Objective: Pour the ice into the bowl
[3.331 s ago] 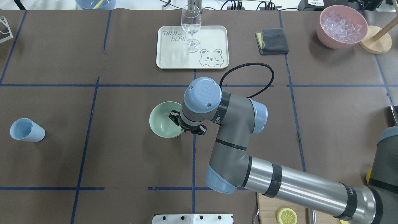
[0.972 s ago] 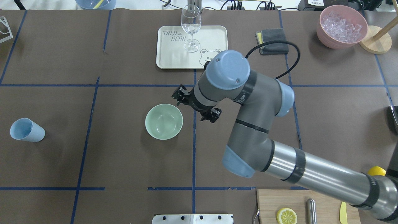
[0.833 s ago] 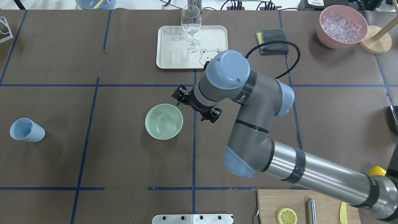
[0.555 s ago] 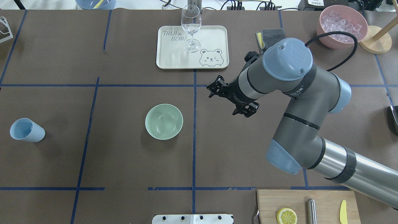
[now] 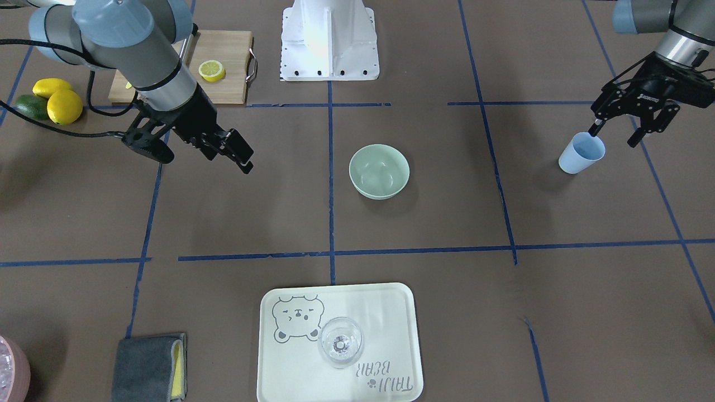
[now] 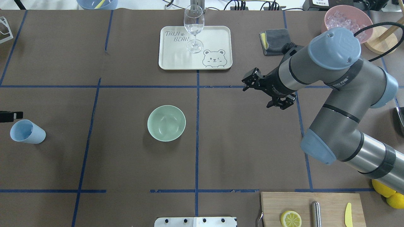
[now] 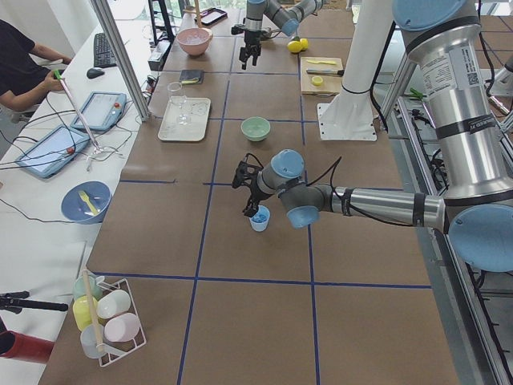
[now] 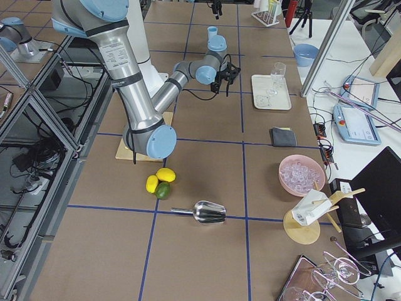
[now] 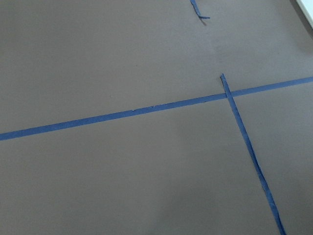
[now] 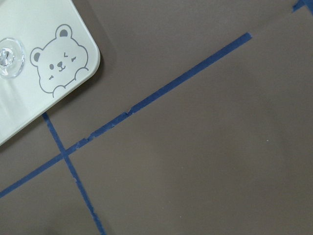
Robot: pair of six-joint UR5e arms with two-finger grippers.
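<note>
The mint-green bowl (image 6: 166, 123) stands empty near the table's middle, also in the front view (image 5: 379, 171). The ice (image 6: 339, 19) lies in a pink container (image 8: 302, 174) at the far right, partly behind my right arm. My right gripper (image 6: 255, 98) is open and empty, in the air to the right of the bowl and well apart from it; it also shows in the front view (image 5: 195, 156). My left gripper (image 5: 614, 138) is open just above a blue cup (image 5: 581, 153) at the left side. The overhead view shows only one of its fingers (image 6: 9, 116).
A cream tray (image 6: 217, 41) with a wine glass (image 6: 193, 26) sits at the back. A grey cloth (image 6: 276, 41) lies beside it. A cutting board (image 6: 331, 201) holds a lemon slice (image 6: 290, 218). Lemons (image 5: 58, 100) and a metal scoop (image 8: 210, 213) lie at the right.
My right gripper let go of the bowl's rim and swung up and away to the right. The bowl ended slightly further left. A left gripper finger came into view by the blue cup.
</note>
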